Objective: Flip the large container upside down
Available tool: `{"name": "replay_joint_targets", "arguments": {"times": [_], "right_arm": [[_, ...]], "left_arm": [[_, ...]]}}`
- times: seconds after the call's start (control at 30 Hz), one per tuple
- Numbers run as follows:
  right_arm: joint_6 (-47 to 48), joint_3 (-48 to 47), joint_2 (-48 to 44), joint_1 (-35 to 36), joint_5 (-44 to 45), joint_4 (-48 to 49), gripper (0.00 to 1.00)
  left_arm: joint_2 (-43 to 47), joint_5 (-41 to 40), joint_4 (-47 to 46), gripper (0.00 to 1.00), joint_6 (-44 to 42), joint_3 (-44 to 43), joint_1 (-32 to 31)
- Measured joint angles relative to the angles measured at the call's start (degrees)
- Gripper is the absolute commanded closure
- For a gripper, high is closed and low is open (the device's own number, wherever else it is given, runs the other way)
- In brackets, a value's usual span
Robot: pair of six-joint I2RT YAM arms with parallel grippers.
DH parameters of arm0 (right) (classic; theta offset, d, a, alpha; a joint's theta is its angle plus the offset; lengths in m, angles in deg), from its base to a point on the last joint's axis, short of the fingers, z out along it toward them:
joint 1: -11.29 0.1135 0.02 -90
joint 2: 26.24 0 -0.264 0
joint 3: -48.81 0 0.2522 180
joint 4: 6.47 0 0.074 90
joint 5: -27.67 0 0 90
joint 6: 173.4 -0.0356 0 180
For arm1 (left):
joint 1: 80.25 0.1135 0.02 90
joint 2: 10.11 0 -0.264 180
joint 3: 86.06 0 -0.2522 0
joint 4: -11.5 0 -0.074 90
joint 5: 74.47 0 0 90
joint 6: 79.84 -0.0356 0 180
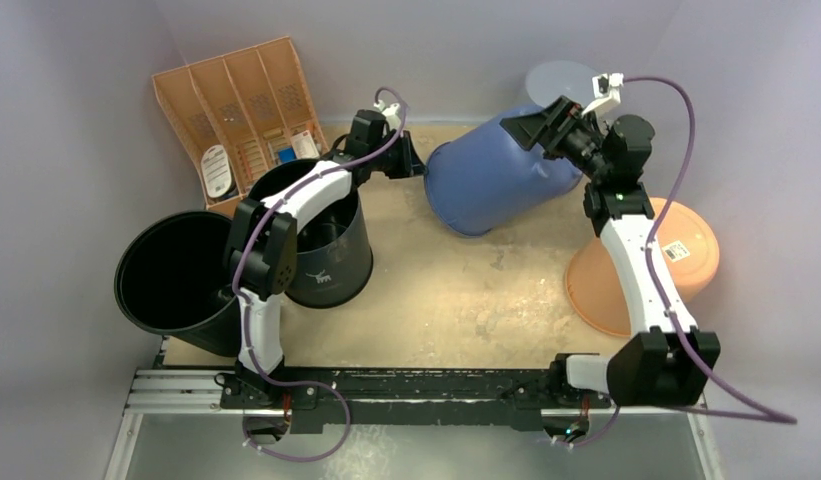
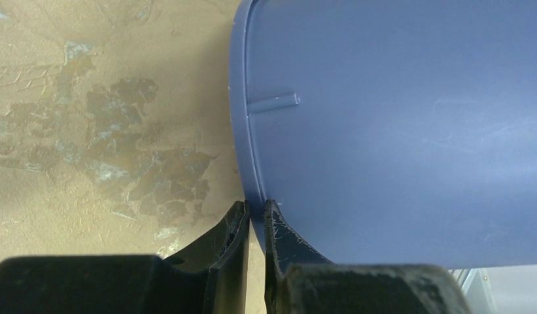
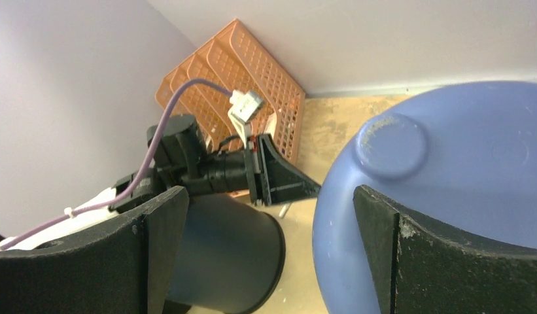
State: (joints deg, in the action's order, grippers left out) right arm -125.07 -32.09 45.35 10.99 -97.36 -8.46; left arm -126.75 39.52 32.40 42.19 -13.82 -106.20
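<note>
The large blue container (image 1: 491,180) lies tilted on its side at the back middle of the table, its rim to the left and its base to the right. My left gripper (image 1: 418,160) is shut on the container's rim, which shows pinched between the fingers in the left wrist view (image 2: 256,209); the blue wall (image 2: 396,131) fills the right of that view. My right gripper (image 1: 531,128) is open above the container's base. In the right wrist view (image 3: 271,196) its right finger (image 3: 409,255) lies over the blue base (image 3: 462,163); I cannot tell whether they touch.
Two black buckets (image 1: 176,280) (image 1: 331,240) stand at the left, under the left arm. An orange slotted rack (image 1: 241,115) leans in the back left corner. An orange basin (image 1: 686,260) lies at the right. A pale blue upturned bucket is at the back wall.
</note>
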Motion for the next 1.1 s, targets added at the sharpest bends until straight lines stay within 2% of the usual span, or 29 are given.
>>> {"name": "replay_joint_targets", "arguments": {"times": [0.2,0.5,0.73,0.83,0.97,1.1], "right_arm": [[0.0,-6.5,8.3,1.3,-0.2,2.5,0.0],[0.3,-8.2,13.7,4.7,-0.5,-3.2,0.0],[1.6,-8.0,13.6,6.6,-0.4,-4.6,0.0],[4.7,-7.5,11.3,7.1,1.3,-8.4,0.0],[10.7,-4.4,2.6,7.3,7.6,-14.5,0.0],[15.3,2.7,-9.3,7.5,14.0,-17.2,0.0]], "left_arm": [[0.0,-1.9,5.9,0.7,-2.3,-1.9,-0.7],[1.5,-9.6,15.4,0.46,-8.0,-11.0,-2.6],[9.2,-18.5,18.3,0.46,-9.1,-15.6,-1.6],[14.3,-21.2,18.6,0.46,-9.0,-15.6,-1.5],[20.6,-22.7,19.7,0.45,-8.9,-15.4,-1.4],[28.9,-23.1,20.3,0.45,-9.4,-10.4,-1.4]]}}
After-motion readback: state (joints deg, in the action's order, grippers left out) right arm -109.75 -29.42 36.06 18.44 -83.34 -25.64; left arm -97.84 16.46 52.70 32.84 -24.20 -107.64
